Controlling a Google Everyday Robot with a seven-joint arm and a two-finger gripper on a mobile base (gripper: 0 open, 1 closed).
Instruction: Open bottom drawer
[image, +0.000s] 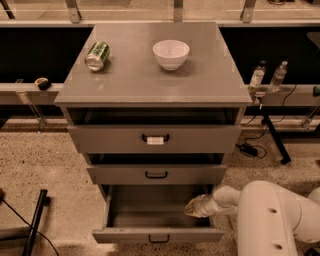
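Green can (97, 55) laid on its side at the left of the grey table (150, 82), white bowl (171, 53) set right of it, bottom drawer (157, 234) pulled out at the table's foot, plain grey inside shown, gripper (192, 208) reached into its right side, opening cannot be told.

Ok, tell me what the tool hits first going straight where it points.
The tool, inside the open bottom drawer at its right side, points left. The drawer looks bare along that line, so probably its left wall first; depth is unclear.
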